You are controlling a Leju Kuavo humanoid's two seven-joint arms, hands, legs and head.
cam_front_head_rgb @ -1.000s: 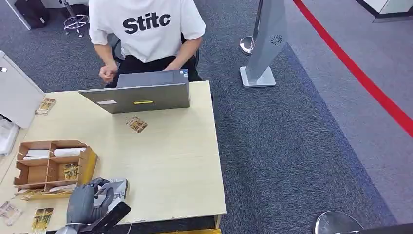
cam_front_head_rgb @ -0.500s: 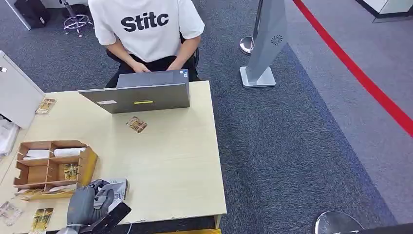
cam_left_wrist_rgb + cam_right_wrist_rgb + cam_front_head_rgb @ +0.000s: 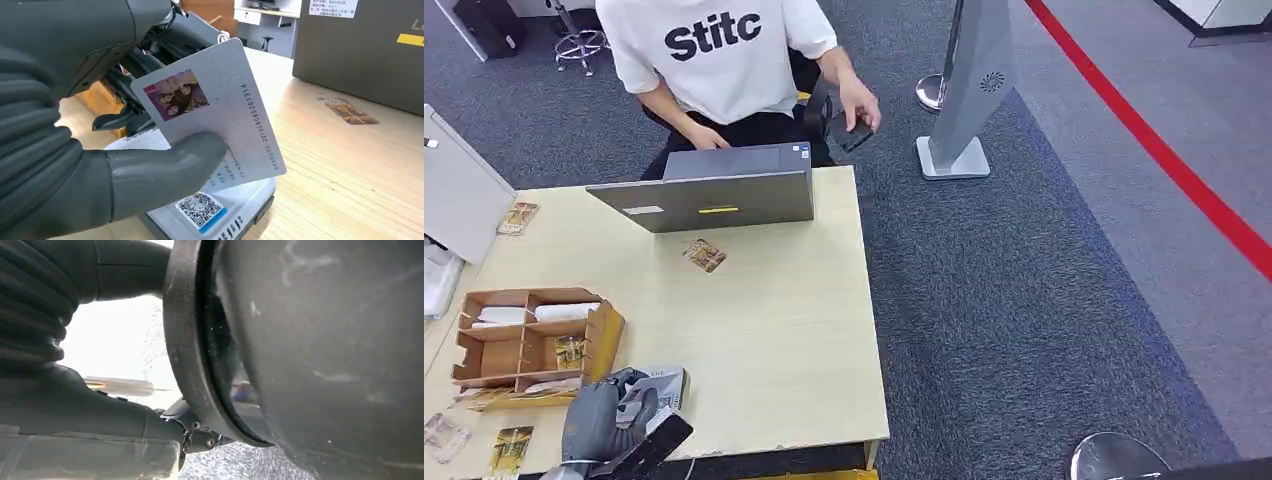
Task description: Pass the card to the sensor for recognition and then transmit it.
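My left hand [image 3: 604, 420] is at the table's near left corner. In the left wrist view this hand [image 3: 75, 150] pinches a white card [image 3: 215, 115] between the thumb and the darker fingers. The card carries a small photo and a printed number. It is tilted just above the white sensor [image 3: 210, 210], a flat reader with a QR label, and I cannot tell whether they touch. The sensor [image 3: 664, 385] lies on the table beside my hand. My right hand [image 3: 45, 340] appears as a ribbed cover and thumb, its fingers hidden.
A person [image 3: 724, 60] sits behind a grey laptop [image 3: 714, 195] at the table's far edge. A wooden organizer [image 3: 524, 345] stands left of the sensor. Loose cards [image 3: 706, 255] lie on the table [image 3: 804, 340]. A grey stand [image 3: 974, 90] is on the carpet to the right.
The person lowered one hand to the laptop and swung the other out to the side with a dark object. My left hand and the card stayed almost still over the sensor.
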